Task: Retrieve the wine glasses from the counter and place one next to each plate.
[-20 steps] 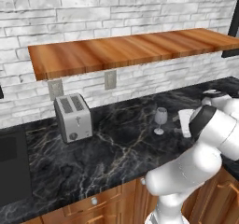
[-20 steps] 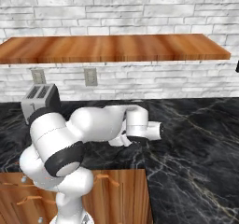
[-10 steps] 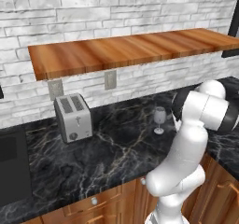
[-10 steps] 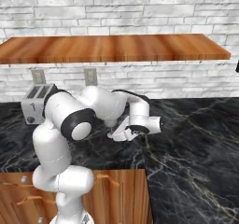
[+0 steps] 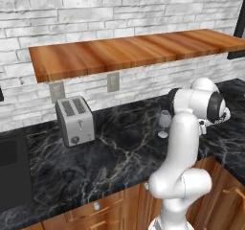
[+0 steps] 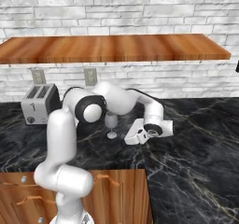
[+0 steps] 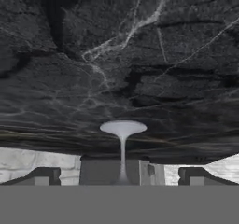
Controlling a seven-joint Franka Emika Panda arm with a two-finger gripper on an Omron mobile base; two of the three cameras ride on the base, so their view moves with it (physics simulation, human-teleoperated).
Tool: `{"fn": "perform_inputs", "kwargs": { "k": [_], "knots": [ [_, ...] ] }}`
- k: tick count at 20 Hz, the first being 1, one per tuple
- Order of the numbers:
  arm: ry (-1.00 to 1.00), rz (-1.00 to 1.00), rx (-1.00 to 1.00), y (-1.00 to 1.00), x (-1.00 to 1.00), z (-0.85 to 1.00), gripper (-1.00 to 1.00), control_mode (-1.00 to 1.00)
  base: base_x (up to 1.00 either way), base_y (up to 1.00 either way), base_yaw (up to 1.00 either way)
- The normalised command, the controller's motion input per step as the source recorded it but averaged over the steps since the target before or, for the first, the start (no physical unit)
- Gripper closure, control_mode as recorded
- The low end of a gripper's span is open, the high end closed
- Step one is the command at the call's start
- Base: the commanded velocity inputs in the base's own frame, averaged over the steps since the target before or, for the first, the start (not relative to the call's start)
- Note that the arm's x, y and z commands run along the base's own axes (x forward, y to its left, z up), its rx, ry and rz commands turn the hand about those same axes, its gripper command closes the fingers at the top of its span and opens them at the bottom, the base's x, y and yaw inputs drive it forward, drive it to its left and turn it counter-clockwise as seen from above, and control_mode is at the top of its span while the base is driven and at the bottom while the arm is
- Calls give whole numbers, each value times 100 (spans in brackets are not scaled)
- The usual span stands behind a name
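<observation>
One smoky grey wine glass (image 6: 111, 124) stands upright on the black marble counter (image 6: 186, 143), about midway between the wall and the front edge; in the left base view the wine glass (image 5: 164, 123) is just left of my arm. My gripper (image 6: 128, 138) hangs low over the counter just right of the glass, pointing at it with a short gap. The hand view is rolled upside down: the glass's foot (image 7: 123, 127) and stem sit centred ahead of my open gripper (image 7: 119, 177), whose fingertips (image 7: 44, 176) stand wide apart. The bowl is hidden at the bottom edge. The second glass and the plates are out of view.
A silver toaster (image 5: 74, 120) stands on the counter at the left, below a brown wooden wall shelf (image 5: 129, 51). Two wall outlets (image 6: 89, 76) sit to the left of the glass. A dark cooktop (image 5: 12, 171) lies at the far left. Wooden cabinets (image 6: 116, 190) are below.
My arm has swung its elbow up and to the left, while the hand has stayed low beside the glass. The glass has not moved.
</observation>
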Motion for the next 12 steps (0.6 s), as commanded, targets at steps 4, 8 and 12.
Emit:
{"fn": "perform_inputs", "kwargs": {
  "k": [4, 8, 12],
  "knots": [
    [0, 1, 0, 13, 24, -3, -100, -100, 0, 0, 0],
    [1, 0, 0, 25, 3, 0, -100, -100, 0, 0, 0],
    [4, 2, 0, 10, 0, 0, -100, -100, 0, 0, 0]
  ]
}}
